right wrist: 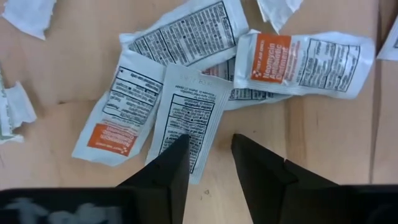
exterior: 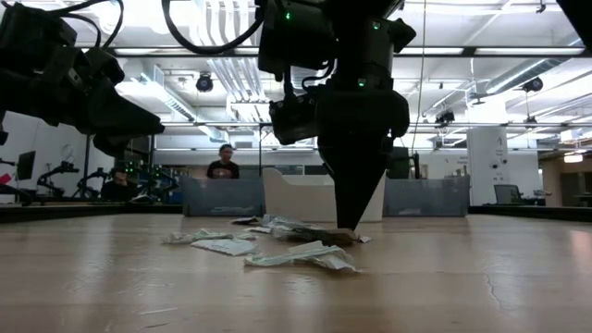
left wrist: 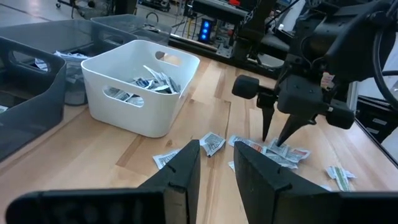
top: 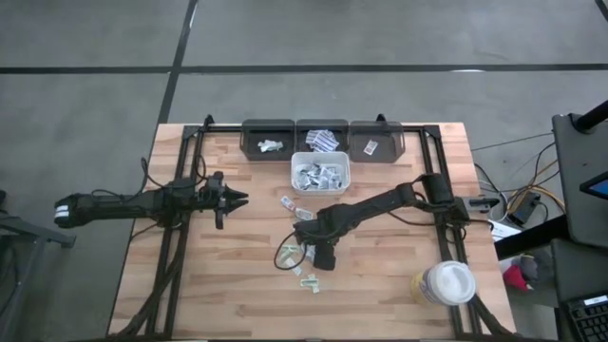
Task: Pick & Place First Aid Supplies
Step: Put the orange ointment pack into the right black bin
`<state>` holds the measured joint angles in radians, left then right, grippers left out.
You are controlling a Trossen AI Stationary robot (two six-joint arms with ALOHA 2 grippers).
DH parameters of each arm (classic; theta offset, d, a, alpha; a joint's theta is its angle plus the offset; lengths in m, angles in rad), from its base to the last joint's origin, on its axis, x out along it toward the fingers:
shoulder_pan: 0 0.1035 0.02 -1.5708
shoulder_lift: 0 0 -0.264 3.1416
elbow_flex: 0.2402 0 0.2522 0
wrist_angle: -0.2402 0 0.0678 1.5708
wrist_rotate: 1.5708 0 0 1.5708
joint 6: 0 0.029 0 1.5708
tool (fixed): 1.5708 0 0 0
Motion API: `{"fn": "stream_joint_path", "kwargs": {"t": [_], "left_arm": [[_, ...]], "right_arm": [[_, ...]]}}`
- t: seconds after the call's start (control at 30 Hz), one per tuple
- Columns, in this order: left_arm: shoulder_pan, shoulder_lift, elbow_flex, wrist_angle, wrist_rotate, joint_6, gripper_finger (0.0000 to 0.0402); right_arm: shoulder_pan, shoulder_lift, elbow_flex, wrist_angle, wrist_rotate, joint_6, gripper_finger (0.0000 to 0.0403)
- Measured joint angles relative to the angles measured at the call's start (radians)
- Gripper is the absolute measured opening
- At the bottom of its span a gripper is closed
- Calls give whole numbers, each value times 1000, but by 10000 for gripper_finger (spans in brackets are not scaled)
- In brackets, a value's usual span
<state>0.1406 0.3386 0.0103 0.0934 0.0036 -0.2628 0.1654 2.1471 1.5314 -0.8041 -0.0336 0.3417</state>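
table: light wood planks (top: 218,285) | white bin (top: 320,176) mid-table, handle cutouts | three dark bins (top: 321,139) in a row along far edge | white round lidded tub (top: 445,283) near corner | person (exterior: 222,164) in room behind

Light source: ceiling strip lamps (exterior: 518,51), bright across upper part of low view, blown out toward upper left.
Backlight: right gripper (exterior: 350,222) and arms near-black silhouettes at centre and upper left.
Tabletop (exterior: 462,277): soft sheen, blurred along lower edge.
Overhead view: even, mild, faint shadows.
Sachets (right wrist: 186,121): print sharp at centre; fingers at lower edge soft.
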Motion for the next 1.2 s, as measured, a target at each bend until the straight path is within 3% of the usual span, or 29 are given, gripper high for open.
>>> {"fn": "stream_joint_path", "kwargs": {"t": [0.7,1.2], "left_arm": [[0,0,0,-1,-1,1,94],[0,0,0,-1,-1,1,94]], "right_arm": [[-3,0,-3,-47,13,-27,12],[-3,-23,-7,-169,12,-27,8]]}}
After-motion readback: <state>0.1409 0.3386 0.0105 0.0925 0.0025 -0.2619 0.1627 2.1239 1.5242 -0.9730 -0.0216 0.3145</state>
